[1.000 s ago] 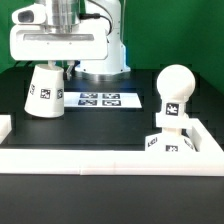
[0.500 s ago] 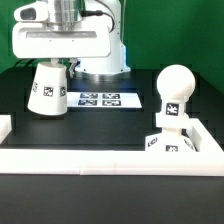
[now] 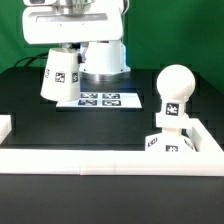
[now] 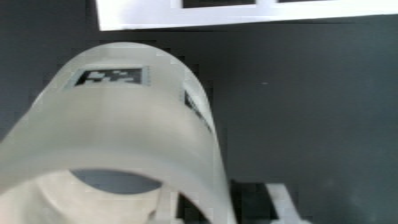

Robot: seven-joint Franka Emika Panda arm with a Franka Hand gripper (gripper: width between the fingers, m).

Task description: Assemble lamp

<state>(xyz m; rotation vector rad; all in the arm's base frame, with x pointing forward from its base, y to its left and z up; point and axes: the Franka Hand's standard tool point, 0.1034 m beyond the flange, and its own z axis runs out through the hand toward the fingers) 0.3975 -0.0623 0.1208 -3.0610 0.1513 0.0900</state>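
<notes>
Grip came first in my check: the two-finger gripper (image 3: 62,45) was clamped on the white truncated-cone plastic shade (image 3: 59,75), which hung clear of the black table (image 3: 110,125), tilted, toward the exterior view's left and far side. In the wrist view the shade (image 4: 134,140) filled much of the picture's left half, its tag facing the camera, and I could see both fingers at its narrow end, one inside the rim and one outside. I judged the hold to be on the rim wall, so a smooth, tapering surface could slip or swing in the jaws.

Just beneath and beyond the shade lay the marker board (image 3: 100,99), flat on the table. Well apart, at the exterior view's right and near side, the white round-headed bulb (image 3: 174,90) stood upright on the small square white base (image 3: 168,143), inside the corner of the white raised border (image 3: 100,158).

I reckoned the main risk was the carry across: a tilted shade lowered off-centre would catch the bulb's round head and knock bulb and base askew, or jam halfway.
</notes>
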